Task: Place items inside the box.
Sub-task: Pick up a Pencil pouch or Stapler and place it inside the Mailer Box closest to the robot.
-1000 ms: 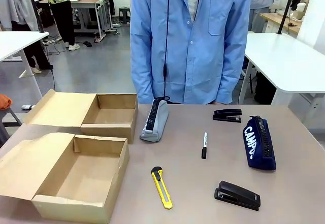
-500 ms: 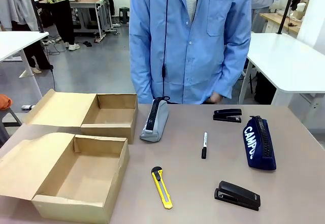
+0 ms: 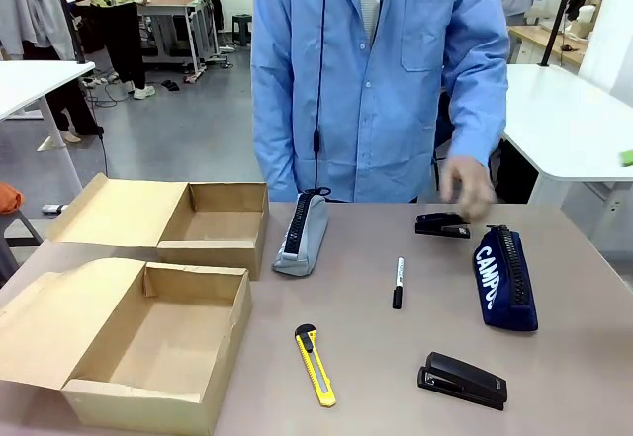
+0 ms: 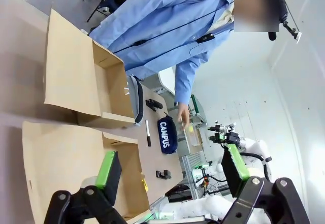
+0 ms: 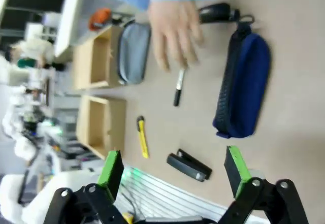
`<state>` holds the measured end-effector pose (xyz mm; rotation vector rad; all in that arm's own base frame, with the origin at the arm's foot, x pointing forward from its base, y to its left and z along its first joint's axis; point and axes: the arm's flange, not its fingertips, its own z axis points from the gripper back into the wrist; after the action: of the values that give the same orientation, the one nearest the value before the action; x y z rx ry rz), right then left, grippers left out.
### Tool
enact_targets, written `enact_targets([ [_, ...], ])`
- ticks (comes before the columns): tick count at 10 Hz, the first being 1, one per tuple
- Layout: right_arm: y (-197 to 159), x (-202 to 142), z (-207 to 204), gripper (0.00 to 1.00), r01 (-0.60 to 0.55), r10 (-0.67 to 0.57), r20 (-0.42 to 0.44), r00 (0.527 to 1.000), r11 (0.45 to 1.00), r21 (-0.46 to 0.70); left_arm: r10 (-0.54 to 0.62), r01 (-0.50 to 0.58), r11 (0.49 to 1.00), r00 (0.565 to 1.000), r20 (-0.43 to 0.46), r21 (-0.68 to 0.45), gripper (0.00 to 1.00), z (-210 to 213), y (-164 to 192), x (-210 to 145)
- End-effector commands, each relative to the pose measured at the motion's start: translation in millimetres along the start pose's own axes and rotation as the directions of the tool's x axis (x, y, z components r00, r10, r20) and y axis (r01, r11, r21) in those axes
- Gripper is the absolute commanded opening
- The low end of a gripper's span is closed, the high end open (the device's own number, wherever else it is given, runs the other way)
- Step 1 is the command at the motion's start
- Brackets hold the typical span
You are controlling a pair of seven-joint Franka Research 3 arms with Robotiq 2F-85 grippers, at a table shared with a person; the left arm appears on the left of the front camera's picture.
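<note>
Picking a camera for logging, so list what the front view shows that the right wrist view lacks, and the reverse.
Front view, beyond the wrist view: the white lettering on the navy pouch. Right wrist view, beyond the front: the right gripper, open. Both: the person's hand by the far stapler, black marker, yellow utility knife, near stapler, grey pouch, far box, near box.

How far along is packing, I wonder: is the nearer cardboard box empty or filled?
Empty: the nearer cardboard box shows only bare brown floor; the yellow utility knife lies outside it on the table.
</note>
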<state>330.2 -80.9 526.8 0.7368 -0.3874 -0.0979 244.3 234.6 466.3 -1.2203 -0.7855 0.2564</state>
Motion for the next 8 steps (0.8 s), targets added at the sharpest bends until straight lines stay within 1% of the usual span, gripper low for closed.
enact_targets([
  [1, -65.1, -9.4, 48.6, 1.0, 0.109, -0.106, 0.049, 0.993, 0.993, -0.054, -0.024, 0.024, 1.0, 1.0, 0.01, -0.019, 1.0, 0.1, -1.8, 1.2],
  [2, -100.3, -31.6, 75.6, 1.0, 0.155, -0.151, 0.097, 0.984, 0.987, -0.037, -0.024, 0.024, 1.0, 1.0, 0.01, -0.019, 1.0, 0.1, -1.8, 1.2],
  [3, -136.9, -66.1, 99.3, 1.0, 0.266, -0.261, 0.198, 0.945, 0.964, 0.001, -0.024, 0.024, 1.0, 1.0, 0.01, -0.019, 1.0, 0.1, -1.8, 1.2],
  [4, -160.7, -90.6, 108.3, 1.0, 0.354, -0.352, 0.287, 0.891, 0.934, 0.047, -0.024, 0.024, 1.0, 1.0, 0.01, -0.019, 1.0, 0.1, -1.8, 1.2],
  [5, -172.2, -102.8, 105.2, 1.0, 0.418, -0.416, 0.322, 0.851, 0.906, 0.065, -0.024, 0.024, 1.0, 1.0, 0.01, -0.019, 1.0, 0.1, -1.8, 1.2],
  [6, -145.6, -74.1, 98.6, 1.0, 0.289, -0.282, 0.191, 0.94, 0.957, -0.007, -0.024, 0.024, 1.0, 1.0, 0.01, -0.019, 1.0, 0.1, -1.8, 1.2],
  [8, -145.6, -74.1, 98.6, 1.0, 0.289, -0.282, 0.191, 0.94, 0.957, -0.007, -0.024, 0.024, 1.0, 1.0, 0.01, -0.019, 1.0, 0.1, -1.8, 1.2],
])
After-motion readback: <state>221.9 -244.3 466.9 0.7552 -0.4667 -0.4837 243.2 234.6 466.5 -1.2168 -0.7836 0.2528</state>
